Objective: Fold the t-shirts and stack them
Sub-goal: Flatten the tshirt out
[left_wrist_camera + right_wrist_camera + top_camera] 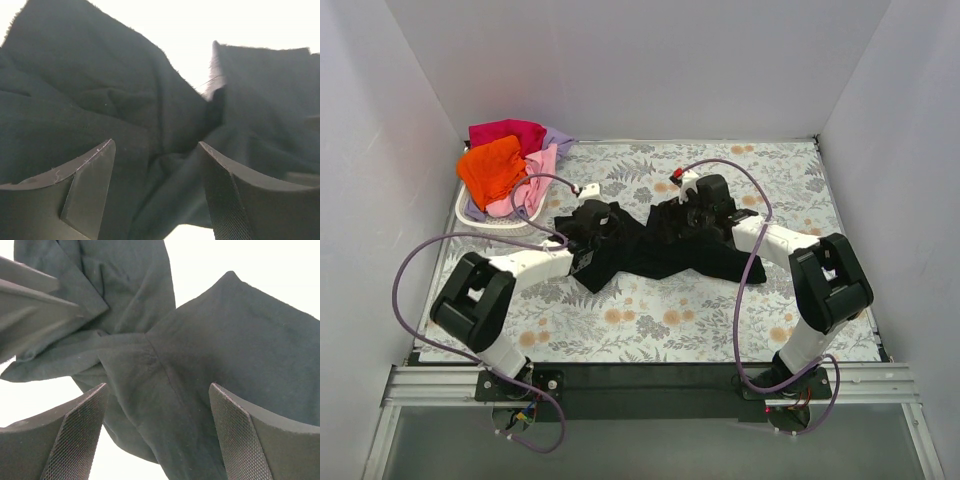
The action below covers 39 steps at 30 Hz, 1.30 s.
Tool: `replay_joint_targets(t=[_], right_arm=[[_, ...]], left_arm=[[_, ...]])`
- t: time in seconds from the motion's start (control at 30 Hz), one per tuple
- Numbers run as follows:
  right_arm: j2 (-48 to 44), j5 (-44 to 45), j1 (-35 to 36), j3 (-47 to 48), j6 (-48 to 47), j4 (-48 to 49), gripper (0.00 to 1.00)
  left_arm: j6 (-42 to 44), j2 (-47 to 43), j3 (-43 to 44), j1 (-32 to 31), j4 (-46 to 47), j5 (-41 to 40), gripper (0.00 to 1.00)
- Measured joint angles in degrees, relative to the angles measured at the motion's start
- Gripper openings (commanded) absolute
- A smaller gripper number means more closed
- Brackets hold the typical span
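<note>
The large black t-shirt [655, 250] lies crumpled on the middle of the table. My left gripper [603, 221] is above its left part, and my right gripper [695, 213] is above its right part. In the left wrist view the black cloth [100, 110] fills the frame, and the gripper [156, 165] stands open over it. In the right wrist view the black cloth [200, 365] lies between the open fingers of the gripper [157, 410]. The orange [492, 167], pink [535, 178], magenta-red [508, 131] and lavender [558, 141] t-shirts are heaped at the back left.
A white lattice basket [470, 210] holds the coloured heap at the back left corner. The table has a floral cloth [660, 320]. White walls close in the left, back and right sides. Purple cables loop from both arms.
</note>
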Motion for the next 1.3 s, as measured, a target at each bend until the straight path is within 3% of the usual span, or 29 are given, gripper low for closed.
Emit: replay_joint_targets(t=[0.33,0.5,0.67,0.73,0.83,0.9,1.1,1.3], right_arm=[[0.66,0.48,0.15,0.0,0.02,0.15,0.74],[0.66,0.52,0.15,0.0,0.02,0.15,0.74],[0.66,0.96,0.15,0.0,0.02,0.15,0.74],[0.66,1.36,0.15,0.0,0.0,0.15,0.74],[0.66,1.81,0.15,0.0,-0.02,0.15,0.74],[0.61,2.03,0.15,0.0,-0.02,0.15,0.74],[0.55,2.64,0.15,-0.02,-0.04,0.13,0.74],[0.37,3.28,0.15,-0.11,-0.28,0.13,0.74]], left_arm=[[4.74,7.8,3.15,-1.95,-4.26,-4.22,0.57],[6.03,9.18,4.28,-2.23,-4.61,-6.19,0.45],[6.47,10.29,4.33,-2.23,-6.16,-8.26,0.4],[6.43,10.75,4.63,-2.23,-6.88,-8.96,0.31],[6.67,11.06,4.79,-2.25,-7.65,-9.99,0.3],[6.6,11.02,4.79,-2.32,-7.85,-10.82,0.28],[5.86,8.02,4.59,-2.49,-8.81,-13.25,0.07],[5.07,-0.83,2.08,-2.49,-8.48,-15.87,0.0]])
